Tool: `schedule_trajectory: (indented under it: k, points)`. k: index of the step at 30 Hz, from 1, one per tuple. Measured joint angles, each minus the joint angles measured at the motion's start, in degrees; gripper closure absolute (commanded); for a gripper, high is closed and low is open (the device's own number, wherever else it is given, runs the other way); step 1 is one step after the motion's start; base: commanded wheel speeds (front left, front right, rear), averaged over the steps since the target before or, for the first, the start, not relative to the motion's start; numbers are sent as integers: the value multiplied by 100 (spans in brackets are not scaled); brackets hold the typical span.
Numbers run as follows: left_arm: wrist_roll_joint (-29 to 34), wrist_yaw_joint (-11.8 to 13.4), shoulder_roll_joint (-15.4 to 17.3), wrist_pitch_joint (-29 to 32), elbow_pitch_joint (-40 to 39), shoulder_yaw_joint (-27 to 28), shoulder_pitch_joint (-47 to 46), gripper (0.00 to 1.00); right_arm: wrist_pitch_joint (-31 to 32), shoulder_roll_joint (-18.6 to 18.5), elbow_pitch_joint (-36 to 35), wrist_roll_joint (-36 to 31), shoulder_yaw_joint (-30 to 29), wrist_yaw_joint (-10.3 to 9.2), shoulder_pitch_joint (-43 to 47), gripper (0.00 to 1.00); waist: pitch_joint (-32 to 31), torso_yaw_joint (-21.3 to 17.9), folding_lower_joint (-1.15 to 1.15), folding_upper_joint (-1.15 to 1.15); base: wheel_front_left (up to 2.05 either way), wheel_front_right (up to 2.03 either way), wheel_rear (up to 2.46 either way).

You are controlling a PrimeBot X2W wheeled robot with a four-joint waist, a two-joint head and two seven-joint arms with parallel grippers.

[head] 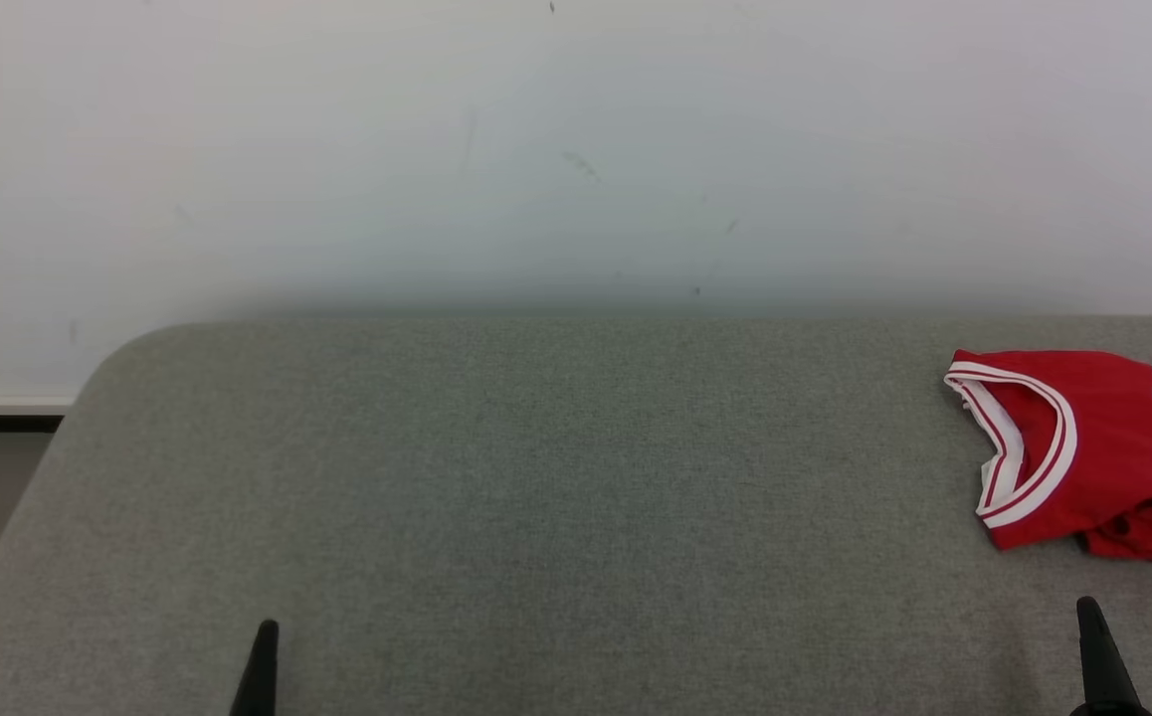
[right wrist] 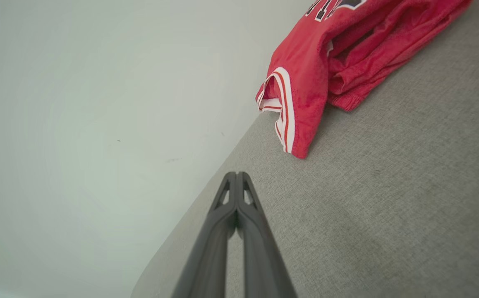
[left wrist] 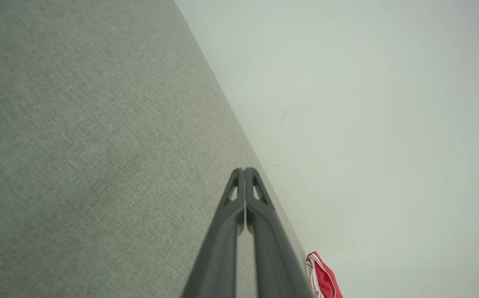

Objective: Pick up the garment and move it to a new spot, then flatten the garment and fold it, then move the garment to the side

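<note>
1. My left tool (left wrist: 244, 169): fingers pressed together, closed, empty, over the grey desk (head: 536, 497).
2. My right tool (right wrist: 236, 174): closed & empty too, near the garment (head: 1103, 438), not touching.
3. The red garment lies on the desk's far-right side, prob. folded over; the frame cuts it off.

Item count: one garment (head: 1093, 447), a red jersey with white trim and dark lettering. Support surfaces: one table (head: 536, 497), covered in grey fabric. Grippers: two, namely one left gripper (head: 268, 628) and one right gripper (head: 1089, 607). Fingers (left wrist: 219, 248): two per gripper, four in total. Background: one pale wall (head: 536, 149).
</note>
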Motion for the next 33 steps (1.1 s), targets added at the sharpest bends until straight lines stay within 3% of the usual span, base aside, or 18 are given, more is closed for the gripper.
schedule_trajectory:
  k: [33]
  points:
    - [-1653, -52, 10, 453, 34, 160, -433, 100, 431, 35, 0, 1666, -96, -1, -350, 100, 150, 57, 0, 0, 0, 0, 0]
